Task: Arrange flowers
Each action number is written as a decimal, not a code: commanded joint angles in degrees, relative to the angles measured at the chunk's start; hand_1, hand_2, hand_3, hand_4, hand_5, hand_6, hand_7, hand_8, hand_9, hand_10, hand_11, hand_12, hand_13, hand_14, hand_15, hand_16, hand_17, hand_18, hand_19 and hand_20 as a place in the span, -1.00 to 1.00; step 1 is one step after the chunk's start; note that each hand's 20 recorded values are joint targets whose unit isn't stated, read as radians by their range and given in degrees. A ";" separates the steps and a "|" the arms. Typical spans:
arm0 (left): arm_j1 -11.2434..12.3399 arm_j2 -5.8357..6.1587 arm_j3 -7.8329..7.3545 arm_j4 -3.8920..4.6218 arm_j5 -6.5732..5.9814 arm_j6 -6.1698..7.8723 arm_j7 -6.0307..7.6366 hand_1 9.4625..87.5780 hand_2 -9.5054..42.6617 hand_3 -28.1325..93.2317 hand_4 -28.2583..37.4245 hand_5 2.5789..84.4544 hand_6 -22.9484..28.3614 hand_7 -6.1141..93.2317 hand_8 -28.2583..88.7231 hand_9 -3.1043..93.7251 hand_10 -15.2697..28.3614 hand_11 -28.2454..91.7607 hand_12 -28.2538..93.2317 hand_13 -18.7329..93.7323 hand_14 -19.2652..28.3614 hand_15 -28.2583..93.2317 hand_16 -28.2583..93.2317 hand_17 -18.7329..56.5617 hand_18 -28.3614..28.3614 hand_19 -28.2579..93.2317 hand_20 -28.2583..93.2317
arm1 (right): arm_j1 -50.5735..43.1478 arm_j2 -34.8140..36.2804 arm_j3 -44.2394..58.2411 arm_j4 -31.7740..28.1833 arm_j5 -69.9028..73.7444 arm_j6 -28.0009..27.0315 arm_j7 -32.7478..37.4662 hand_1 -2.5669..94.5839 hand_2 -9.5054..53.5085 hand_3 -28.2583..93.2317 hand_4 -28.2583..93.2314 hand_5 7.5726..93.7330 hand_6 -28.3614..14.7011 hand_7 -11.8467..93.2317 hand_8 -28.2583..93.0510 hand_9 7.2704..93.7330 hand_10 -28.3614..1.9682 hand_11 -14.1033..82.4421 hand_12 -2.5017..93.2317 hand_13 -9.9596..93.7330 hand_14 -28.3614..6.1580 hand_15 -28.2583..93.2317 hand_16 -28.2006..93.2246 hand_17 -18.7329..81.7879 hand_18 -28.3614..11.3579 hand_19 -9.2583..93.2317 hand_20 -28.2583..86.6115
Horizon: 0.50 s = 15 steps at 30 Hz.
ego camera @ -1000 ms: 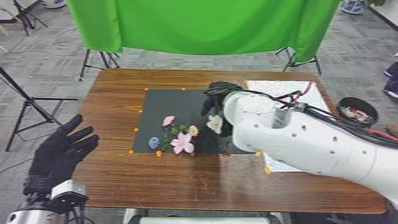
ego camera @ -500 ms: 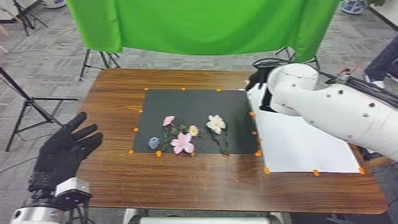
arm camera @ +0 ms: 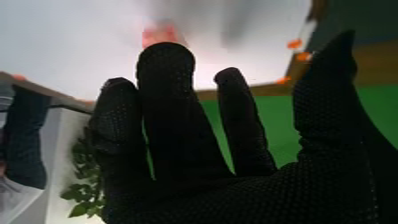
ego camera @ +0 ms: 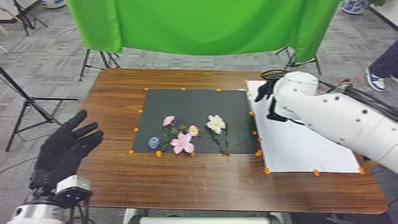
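In the head view, my right hand (ego camera: 266,90) is over the upper part of the white sheet (ego camera: 306,147). The right wrist view shows that hand (arm camera: 222,192) with straight fingers and thumb, holding nothing. My left hand (ego camera: 67,146) rests open beside the table's left edge. On the black sheet (ego camera: 182,102) lie a white flower (ego camera: 216,124) with a long stem, a large pink flower (ego camera: 182,143), a small pink flower (ego camera: 169,120), a pale yellow flower (ego camera: 193,130) and a blue oval piece (ego camera: 154,142).
Orange dots mark the edges of both sheets on the brown table (ego camera: 115,172). A green cloth (ego camera: 200,27) hangs behind the table. A tripod (ego camera: 34,100) stands to the left. In the right wrist view, green leaves (arm camera: 84,187) show near a pale surface.
My right hand has moved from over the white flower to the white sheet, uncovering the flower. The arm has swung right and now sits slightly lower. The left hand has hardly moved.
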 commanded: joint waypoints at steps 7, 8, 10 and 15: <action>-0.27 -1.70 0.06 0.28 1.51 -1.52 -2.03 -0.46 -0.39 0.52 -0.72 -0.19 0.26 -0.69 -0.64 -0.26 0.64 -0.07 -0.34 -0.28 0.98 0.41 -0.73 -0.67 1.00 0.39 -0.55 | 1.19 3.17 -2.40 -1.97 -2.22 5.23 0.77 -0.48 -0.55 0.81 -0.90 -0.13 0.16 -0.55 -0.68 -0.09 -0.44 -0.54 -0.64 0.46 -0.05 0.76 -0.38 0.22 -0.62 1.00 -0.03; -0.52 -1.92 0.08 0.30 1.74 -1.56 -2.39 -0.46 -0.39 0.52 -0.72 -0.19 0.26 -0.69 -0.64 -0.26 0.64 -0.07 -0.34 -0.28 0.98 0.41 -0.73 -0.67 1.00 0.39 -0.55 | 1.57 3.61 -3.08 -2.30 -2.23 7.03 0.34 -0.48 -0.55 0.81 -0.90 -0.12 0.17 -0.55 -0.69 -0.08 -0.43 -0.53 -0.63 0.46 -0.04 0.76 -0.38 0.23 -0.62 1.00 -0.02; -0.71 -2.02 0.22 0.30 1.56 -1.26 -2.36 -0.46 -0.39 0.52 -0.72 -0.19 0.26 -0.69 -0.64 -0.26 0.63 -0.07 -0.34 -0.28 0.98 0.41 -0.73 -0.67 1.00 0.39 -0.55 | 2.04 3.97 -3.49 -2.60 -2.77 8.27 0.24 -0.47 -0.55 0.81 -0.90 -0.10 0.17 -0.54 -0.69 -0.06 -0.41 -0.52 -0.63 0.48 -0.02 0.77 -0.38 0.24 -0.62 1.00 0.00; -0.72 -1.88 0.25 0.44 1.77 -1.61 -2.45 -0.46 -0.38 0.52 -0.72 -0.19 0.26 -0.69 -0.64 -0.26 0.63 -0.07 -0.34 -0.27 0.98 0.41 -0.73 -0.67 1.00 0.39 -0.55 | 3.80 5.25 -5.51 -3.38 -3.93 11.51 -0.22 -0.46 -0.57 0.81 -0.90 -0.05 0.20 -0.52 -0.70 0.04 -0.38 -0.47 -0.63 0.51 0.02 0.77 -0.37 0.27 -0.61 1.00 0.05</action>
